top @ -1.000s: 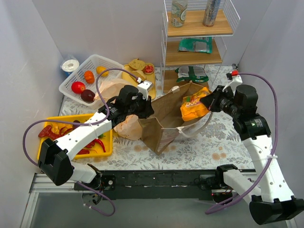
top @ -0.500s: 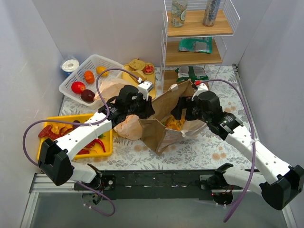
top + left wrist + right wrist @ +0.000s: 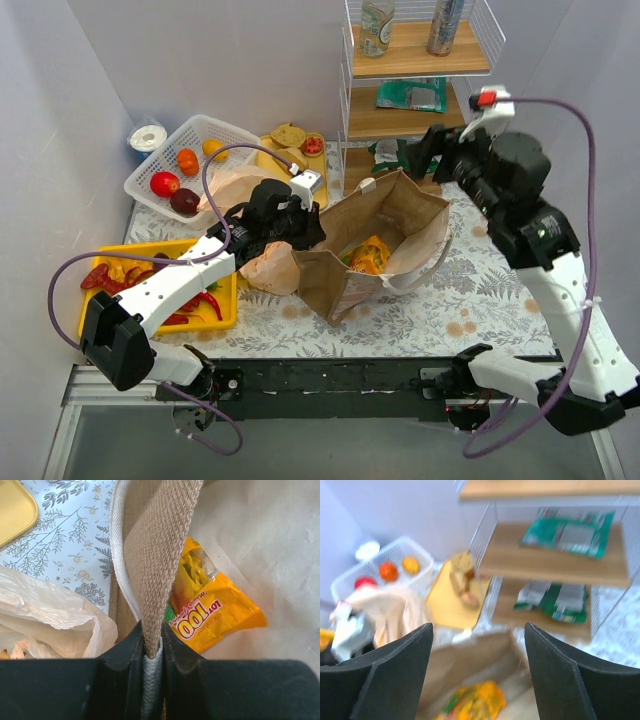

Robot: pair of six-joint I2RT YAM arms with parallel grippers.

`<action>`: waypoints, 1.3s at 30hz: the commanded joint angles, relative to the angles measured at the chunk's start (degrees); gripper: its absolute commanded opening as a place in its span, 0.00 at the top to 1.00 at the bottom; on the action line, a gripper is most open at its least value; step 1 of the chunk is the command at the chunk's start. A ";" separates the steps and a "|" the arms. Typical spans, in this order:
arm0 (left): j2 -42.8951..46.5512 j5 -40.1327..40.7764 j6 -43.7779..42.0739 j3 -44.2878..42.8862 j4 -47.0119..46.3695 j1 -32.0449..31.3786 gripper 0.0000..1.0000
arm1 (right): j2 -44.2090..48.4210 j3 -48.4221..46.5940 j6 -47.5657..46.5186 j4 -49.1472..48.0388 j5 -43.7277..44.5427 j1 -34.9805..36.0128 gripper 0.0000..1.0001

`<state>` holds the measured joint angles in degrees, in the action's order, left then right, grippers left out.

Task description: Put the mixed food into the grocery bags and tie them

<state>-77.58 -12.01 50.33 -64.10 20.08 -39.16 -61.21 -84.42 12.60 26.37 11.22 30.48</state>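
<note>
Grip on the big bag comes first. Your left gripper (image 3: pixel 152 645) is clamped shut on the rim of the brown jute bag (image 3: pixel 390 225) and its white edge trim, and that clamp is what props the mouth open at the centre of the overhead view. Hold it steady and slightly raised. I judge the stiff jute cloth would fold inward if you let it sag.

Your right gripper (image 3: pixel 477 645) stands wide open and empty, above the bag's far rim at upper right of centre, facing the wire shelf (image 3: pixel 410 118). The step in hand looks like a reach for the next item. Lift clear of the rim before you travel. Pass over the green foil packets (image 3: pixel 412 95), which are not part of the load. The bottle (image 3: pixel 377 25) and can (image 3: pixel 445 25) on the top shelf are hard, round and smooth, so close squarely across the body and not near the cap.

The jute bag is coarse, creased and boxy, and its handle is flat woven webbing. The peach plastic bag (image 3: pixel 268 268) lies just beside it to the left, thin, crumpled and translucent. It will need spreading open before anything goes in.

The orange snack packet (image 3: pixel 215 615) lies on the jute bag's floor, glossy, flat and crinkly. Bread pieces (image 3: pixel 290 135) at upper centre look rough and crumbly, so squeeze lightly. Peppers (image 3: pixel 205 300) on the yellow tray (image 3: pixel 150 247) at lower left are slim, waxy and curved.
</note>
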 commanded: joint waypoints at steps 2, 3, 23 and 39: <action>0.85 0.06 -0.14 0.20 -1.71 0.05 1.00 | -12.41 -12.58 -6.36 -3.60 -12.61 -12.44 0.21; 0.68 -0.03 -0.14 0.20 -1.62 0.13 1.00 | -13.66 -14.26 -6.80 -4.39 -14.72 -13.42 0.21; -1.17 -0.29 -0.40 -0.24 -0.83 0.05 1.00 | -38.45 -31.58 -10.23 -24.44 -17.90 -22.04 0.07; -2.93 -0.47 -0.76 -0.50 -0.30 0.05 1.00 | -47.42 -36.34 -9.53 -27.87 -16.32 -25.12 0.05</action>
<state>-79.31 -11.99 50.35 -64.12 19.05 -39.16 -106.72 -117.51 2.76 2.33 -5.72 5.91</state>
